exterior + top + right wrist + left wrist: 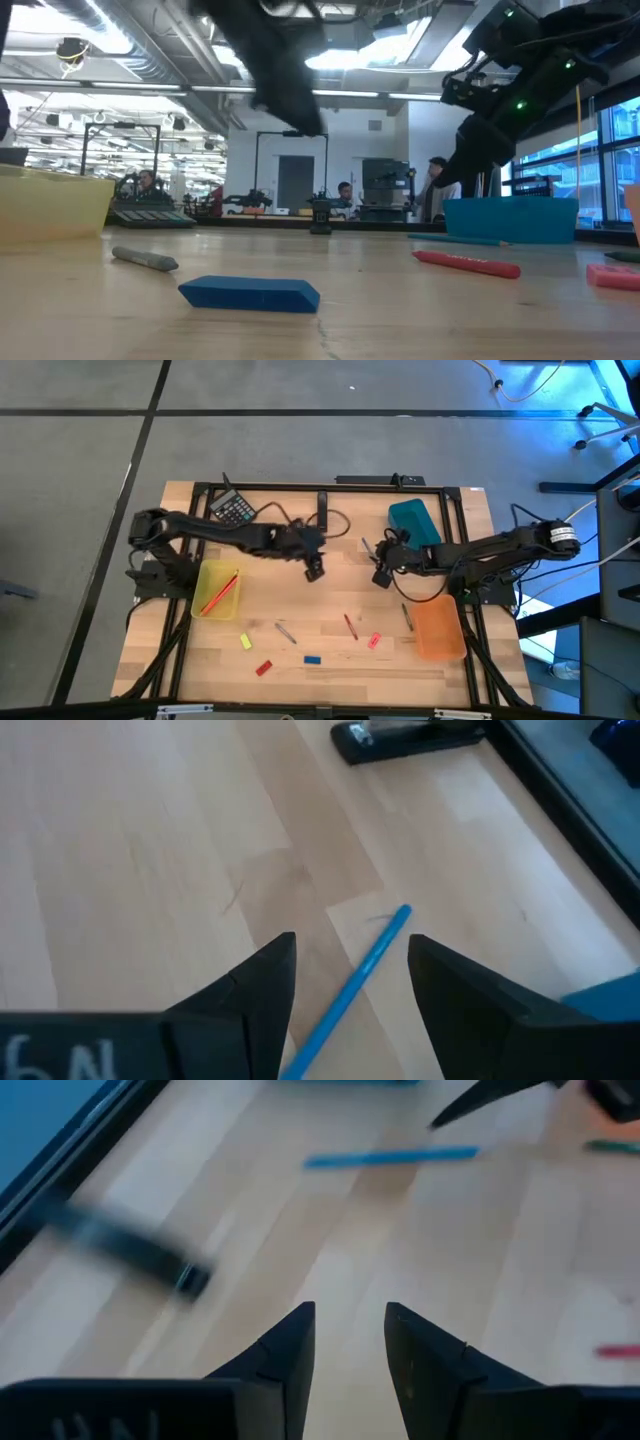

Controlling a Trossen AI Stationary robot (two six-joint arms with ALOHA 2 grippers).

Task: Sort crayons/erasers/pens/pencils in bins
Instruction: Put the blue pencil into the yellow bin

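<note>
My left gripper (314, 570) hangs open over the bare table middle, its fingers (290, 1350) a narrow gap apart. My right gripper (380, 576) is open beside the teal bin (415, 523). Its fingers stand on either side of a thin blue pencil (355, 982) that lies flat on the wood, apart from both. The yellow bin (217, 588) holds red and orange sticks. The orange bin (438, 627) sits near the right. The yellow (245, 641), red (263, 667), blue (250, 292) and pink (375, 641) erasers lie flat near the front edge.
A grey pen (285, 631), a red stick (350, 625) and a green stick (407, 617) lie loose on the near half. A black stapler (405, 738) and the black calculator (233, 508) lie by the far edge. A black frame rims the table.
</note>
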